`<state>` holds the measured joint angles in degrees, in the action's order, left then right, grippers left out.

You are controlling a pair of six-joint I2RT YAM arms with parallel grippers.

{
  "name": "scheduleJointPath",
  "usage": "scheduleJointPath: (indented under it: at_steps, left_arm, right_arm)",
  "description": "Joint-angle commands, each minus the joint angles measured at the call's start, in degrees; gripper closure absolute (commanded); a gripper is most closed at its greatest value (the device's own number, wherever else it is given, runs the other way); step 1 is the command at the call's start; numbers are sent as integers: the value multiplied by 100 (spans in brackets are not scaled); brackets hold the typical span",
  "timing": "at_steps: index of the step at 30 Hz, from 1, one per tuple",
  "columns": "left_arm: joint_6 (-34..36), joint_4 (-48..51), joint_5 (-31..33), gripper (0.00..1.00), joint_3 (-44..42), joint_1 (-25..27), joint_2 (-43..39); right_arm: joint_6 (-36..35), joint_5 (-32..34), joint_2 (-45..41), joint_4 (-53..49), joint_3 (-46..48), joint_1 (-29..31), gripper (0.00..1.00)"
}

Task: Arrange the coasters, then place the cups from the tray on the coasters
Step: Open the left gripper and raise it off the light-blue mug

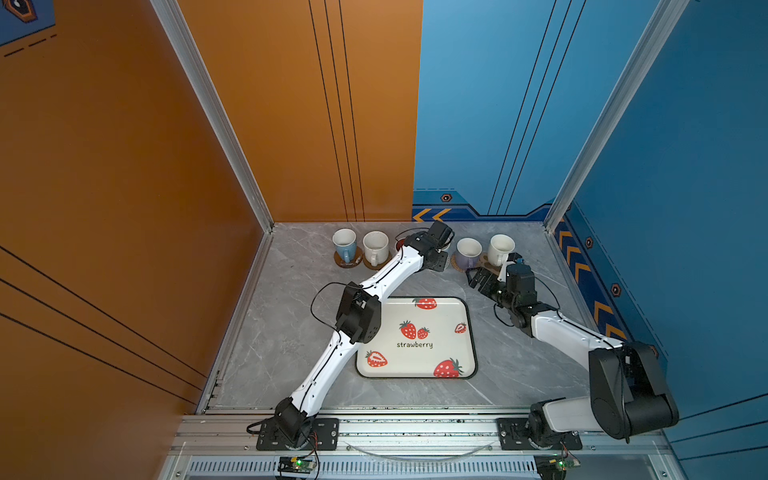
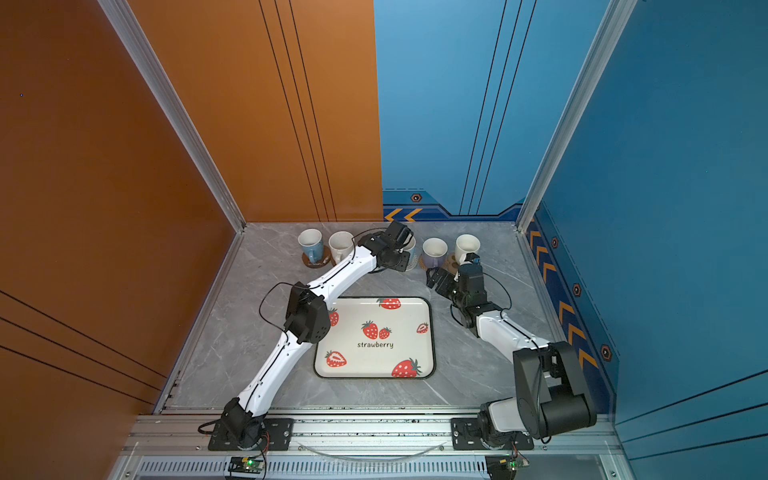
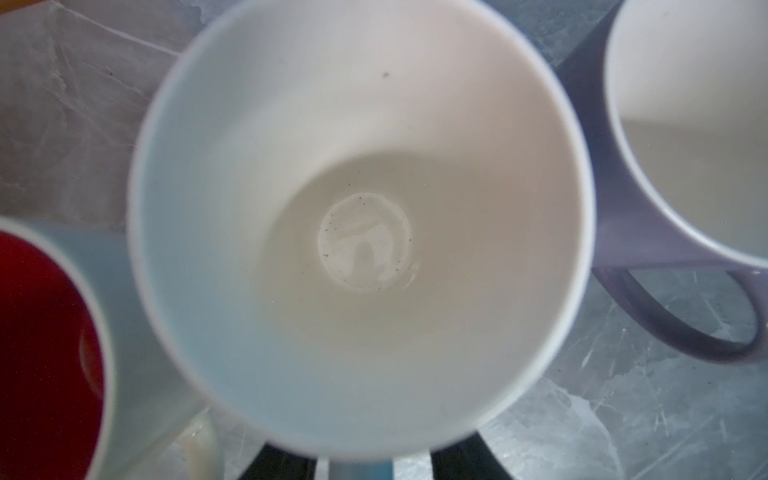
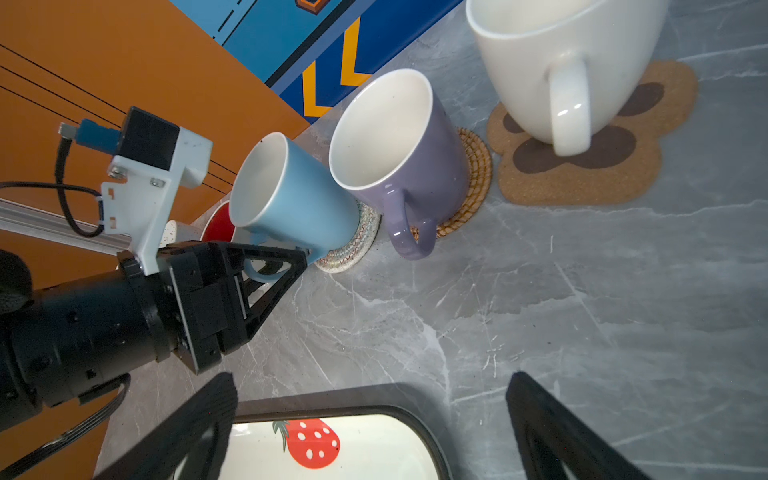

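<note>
Elbow bent, left tool (image 4: 303,254) straddles handle of blue cup (image 4: 299,199).

The left arm (image 1: 328,365) and right arm (image 1: 569,332) wear glossy white shells between bulky black joint housings. Each stands on a black base plate (image 1: 322,440) fixed with silver screws. A white screwed-on bracket (image 4: 145,195) carries a black camera with a blue plug (image 4: 93,135) and a thin black cable (image 4: 62,187). The right gripper (image 4: 372,380) has black triangular fingers (image 4: 195,419) with ribbed faces.
</note>
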<state>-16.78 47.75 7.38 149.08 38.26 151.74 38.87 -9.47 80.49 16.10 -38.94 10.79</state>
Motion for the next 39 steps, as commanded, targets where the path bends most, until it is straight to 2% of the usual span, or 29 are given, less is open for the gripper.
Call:
scheduleJointPath:
  at_steps: [1, 5, 8, 27, 30, 31, 39]
  left_arm:
    - [-6, 15, -96, 50, 74, -45, -184]
    - [12, 12, -105, 37, -4, -31, -275]
    - [34, 11, -96, 32, -69, -4, -351]
    - [336, 10, 143, 15, -609, 328, -1156]
    - [414, 13, 217, 15, -683, 400, -1331]
    - [433, 14, 240, 10, -702, 428, -1371]
    - [528, 12, 444, 4, -973, 583, -1852]
  right_arm:
    - [27, -118, 46, 38, -139, -50, 0]
    - [35, -112, 22, 34, -139, -50, 0]
    - [40, -123, 3, 16, -142, -41, 0]
    - [-3, 39, -391, -262, -110, 29, 0]
    - [-22, 85, -484, -341, -114, 55, 0]
    - [-29, 104, -516, -368, -123, 63, 0]
    - [-106, 416, -903, -798, -190, 237, 0]
